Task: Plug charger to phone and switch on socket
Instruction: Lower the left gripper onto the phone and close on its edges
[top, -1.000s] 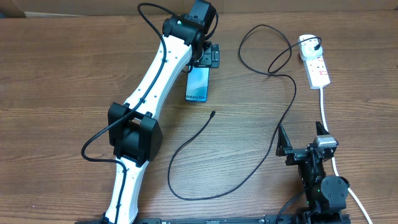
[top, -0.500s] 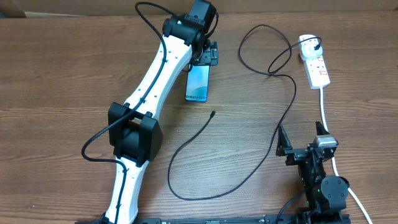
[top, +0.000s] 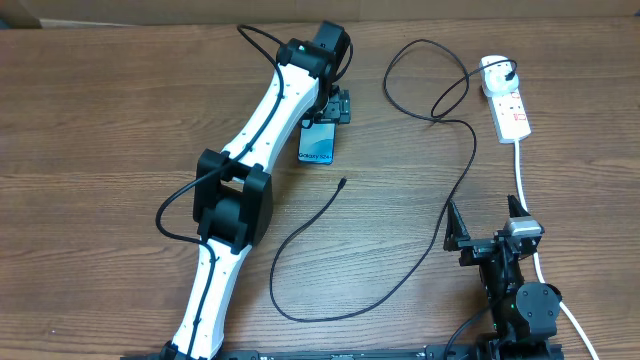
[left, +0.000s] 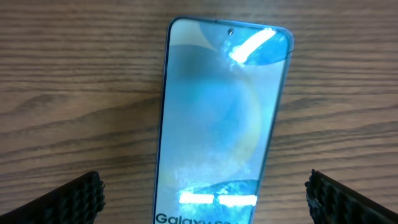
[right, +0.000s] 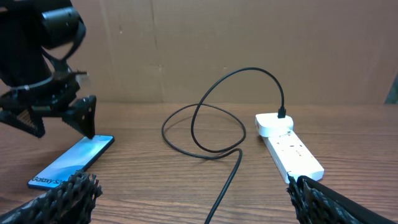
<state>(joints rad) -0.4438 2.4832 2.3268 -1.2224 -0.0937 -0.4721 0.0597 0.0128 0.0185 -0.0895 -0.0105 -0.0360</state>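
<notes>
The phone (top: 318, 145) lies flat on the wooden table with its blue-white screen lit, also seen in the left wrist view (left: 217, 118) and the right wrist view (right: 71, 162). My left gripper (top: 330, 106) hovers over the phone's far end, open, its fingers (left: 68, 199) wide on either side of it. The charger is a black cable (top: 460, 170) looping across the table. Its plug tip (top: 343, 182) lies free below the phone, and its white adapter (top: 494, 72) sits in the socket (top: 513, 115). My right gripper (top: 487, 232) rests open near the front edge, holding nothing.
The socket's thick white cord (top: 522, 175) runs down past my right gripper to the front right edge. A brown cardboard wall (right: 249, 37) stands behind the table. The left arm (top: 250, 170) stretches diagonally over the table's left half.
The left arm's elbow has swung to the right. The left gripper has shifted slightly nearer, covering more of the phone's far end. The right arm has not moved.
</notes>
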